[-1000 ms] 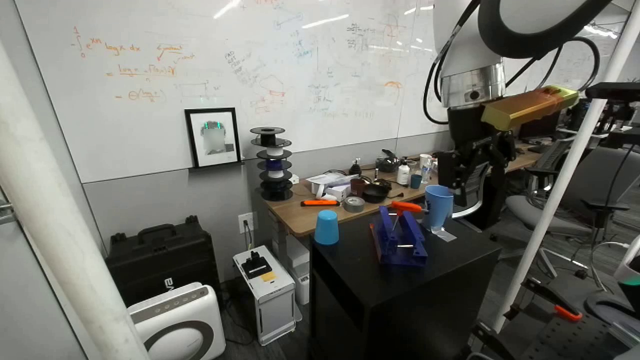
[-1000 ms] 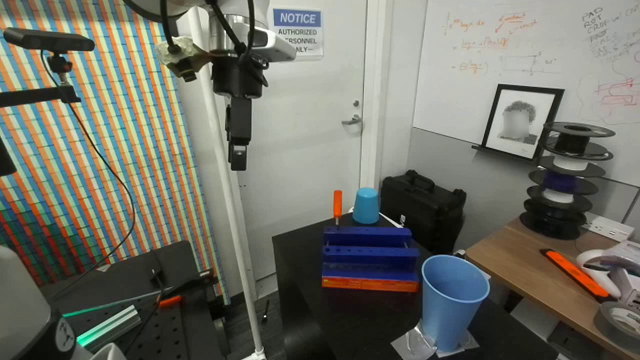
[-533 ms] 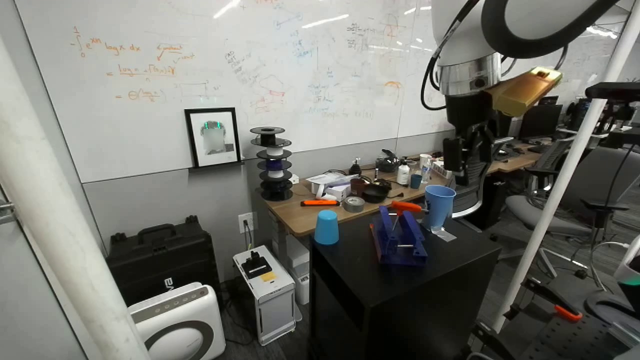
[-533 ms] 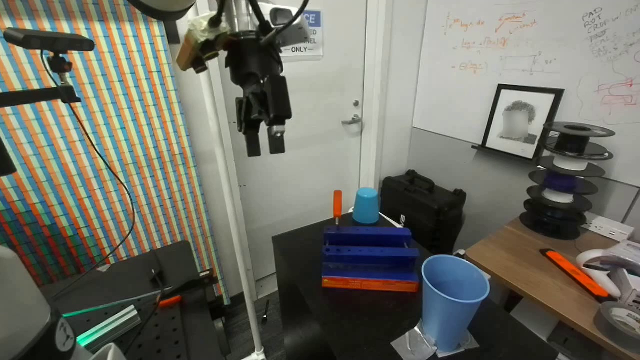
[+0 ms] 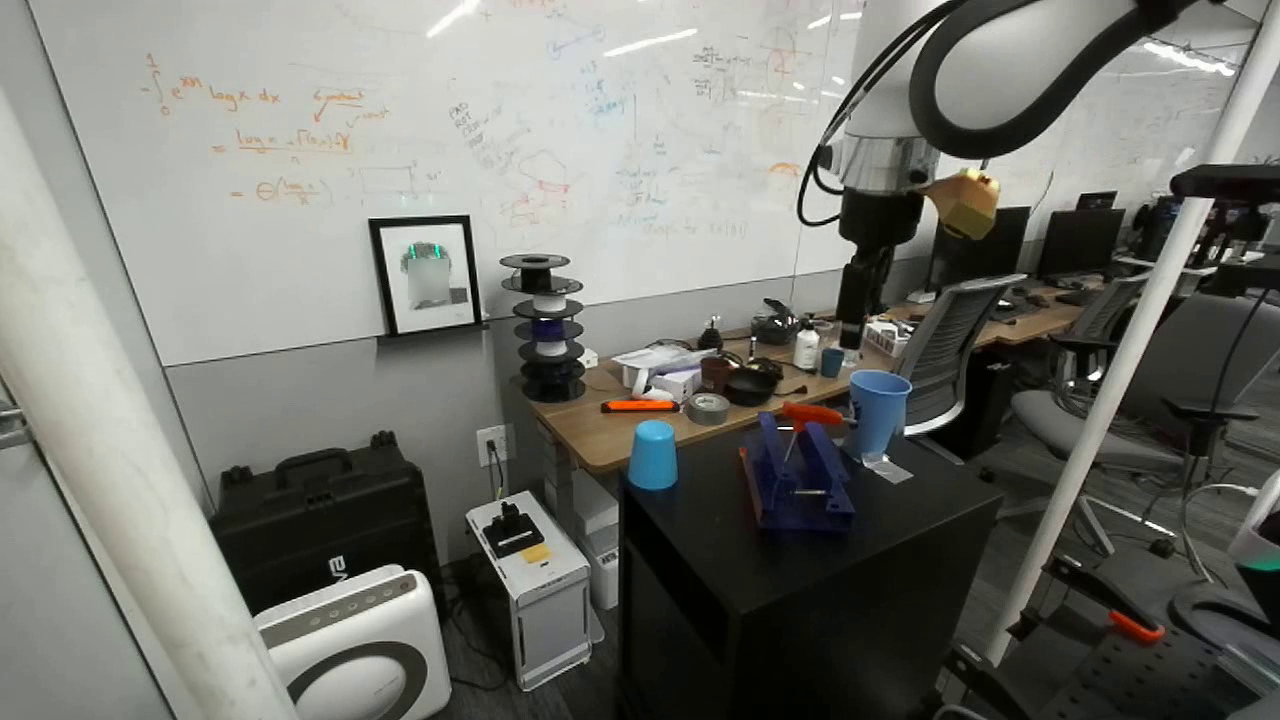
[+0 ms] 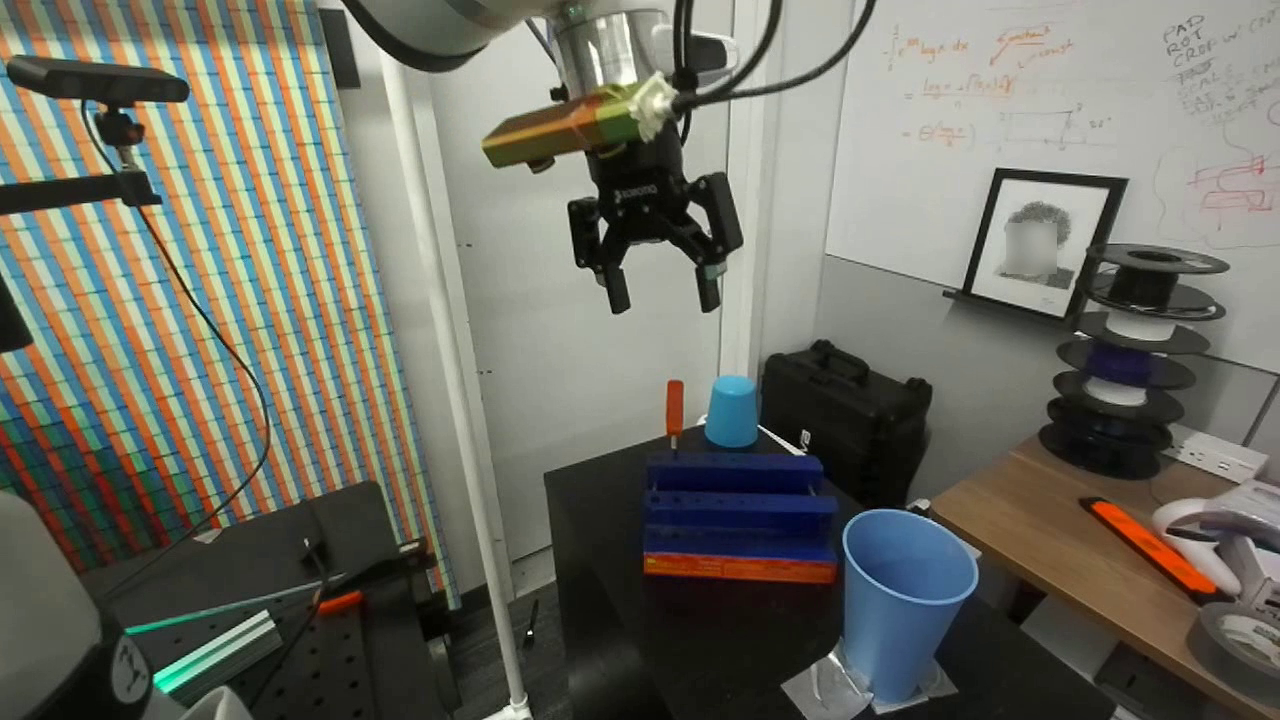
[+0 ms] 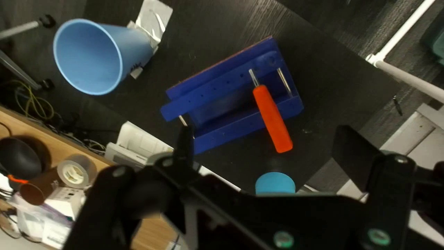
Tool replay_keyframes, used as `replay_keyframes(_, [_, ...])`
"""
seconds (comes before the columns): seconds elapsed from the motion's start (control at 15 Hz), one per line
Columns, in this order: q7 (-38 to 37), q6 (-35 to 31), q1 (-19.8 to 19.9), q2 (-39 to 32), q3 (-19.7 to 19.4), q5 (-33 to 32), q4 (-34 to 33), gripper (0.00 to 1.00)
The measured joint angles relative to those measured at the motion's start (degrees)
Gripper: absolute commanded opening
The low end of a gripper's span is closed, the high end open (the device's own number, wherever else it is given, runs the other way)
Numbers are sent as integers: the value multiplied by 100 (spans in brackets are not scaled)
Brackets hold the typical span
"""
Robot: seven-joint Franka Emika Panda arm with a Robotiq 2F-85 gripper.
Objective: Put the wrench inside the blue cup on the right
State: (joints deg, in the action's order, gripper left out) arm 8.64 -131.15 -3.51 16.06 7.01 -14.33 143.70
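Cabinet (image 5: 720, 540) bears a navy-blue rack (image 6: 740, 507). Gripper (image 6: 664, 292) hangs above, well apart from it, fingers spread, nothing between them. Upright blue cup (image 6: 905, 620), judged the target, stands near the rack; an inverted cup (image 6: 733, 412) stands on the rack's opposite side. Orange-handled wrench (image 7: 273, 119) lies with its handle across the rack's top; how firmly its shaft is seated cannot be told. Assessed step: approach, before any grasp. Next move calls for lowering until the fingers straddle the handle, then a straight lift.
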Motion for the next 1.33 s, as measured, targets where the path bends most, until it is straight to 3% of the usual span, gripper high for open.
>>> replay_keyframes(0.33, [1319,-1382,-218,-1161,-115,384,6,100])
replay_keyframes(0.53, [2394,-1806,-324,-1805,-77,920,-24,100])
replay_keyframes(0.73, [3629,-1799,-286,-2193,9,1402,-92,100])
replay_keyframes(0.93, [4594,-1518,-165,-2241,59,1480,-149,100])
replay_keyframes(1.27, [4700,-1375,-79,-2066,-95,641,-157,100])
replay_keyframes(1.33, [4627,-1386,-78,-2010,-131,451,-155,75])
